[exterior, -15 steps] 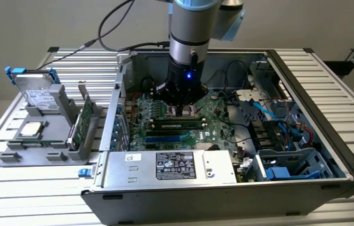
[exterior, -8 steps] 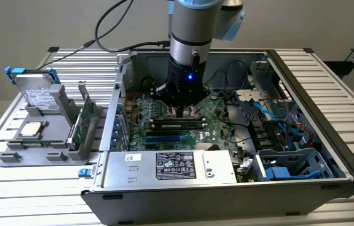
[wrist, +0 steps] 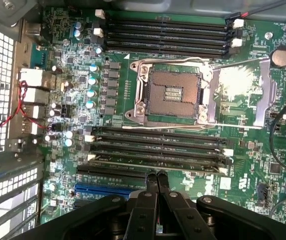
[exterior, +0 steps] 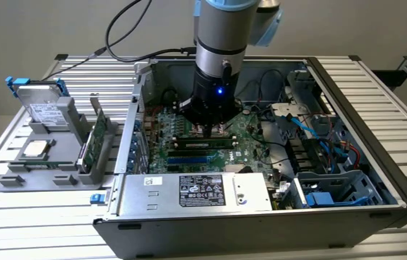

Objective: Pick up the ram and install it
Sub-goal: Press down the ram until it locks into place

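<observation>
The ram [exterior: 203, 144] [wrist: 132, 163] stood on edge in one of the long memory slots on the board, directly under the pincer [exterior: 214, 131] [wrist: 157, 176], w/ its row of black chips showing in the exterior view. Whether it was fully seated, can't tell. Pincer was closed, fingertips pressed together w/ nothing between them, tips right at the ram's long edge near its middle; touching or just above, can't tell.

Past the ram from the pincer sat more black slots, then the open processor socket [wrist: 175, 95] w/ its metal frame, then a second bank of slots. Close by the pincer's base was a blue slot [wrist: 102, 191]. All on the green motherboard [exterior: 254, 141] [wrist: 243, 180] inside the open computer case [exterior: 376, 162].

Nearer the camera than the pincer in the exterior view: the grey power supply [exterior: 196, 189]. Well off to the exterior view's left, outside the case, a grey rack [exterior: 41, 176] held a hard drive [exterior: 45, 108], a green card [exterior: 95, 138] and a processor chip [exterior: 36, 147].
</observation>
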